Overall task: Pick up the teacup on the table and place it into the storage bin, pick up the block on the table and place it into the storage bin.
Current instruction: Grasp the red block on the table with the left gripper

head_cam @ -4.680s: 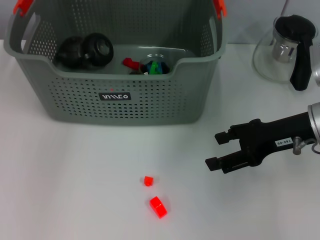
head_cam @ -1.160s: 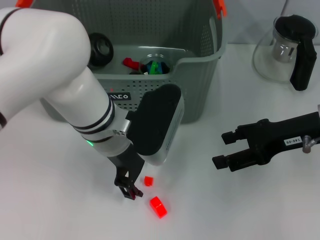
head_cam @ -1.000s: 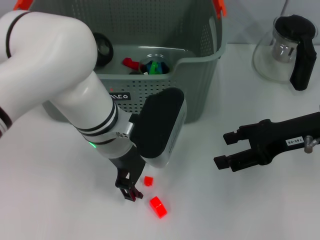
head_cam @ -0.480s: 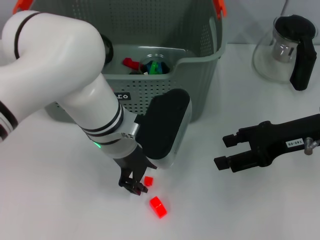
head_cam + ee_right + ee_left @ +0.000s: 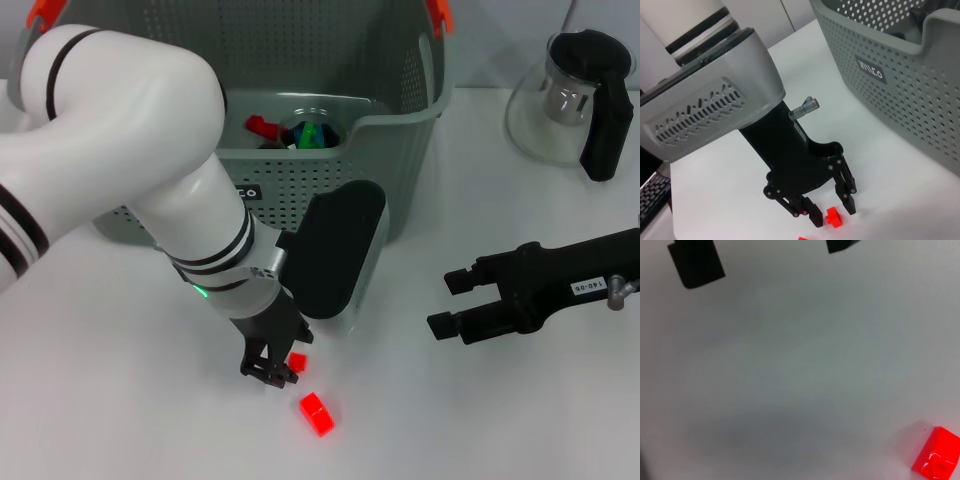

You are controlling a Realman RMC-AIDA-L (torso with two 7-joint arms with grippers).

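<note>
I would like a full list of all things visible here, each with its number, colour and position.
bin: one, grey, with orange clips, at the back of the table.
items in bin: several, red, green and dark; hard to tell apart.
small block: one, red, on the table between the left tool's fingers.
large block: one, red, on the table just in front of the small one.
pot: one, glass with black handle, at the back right.
table: one, white.
left tool: black, open, down around the small block.
right tool: black, open, over the table on the right.
</note>
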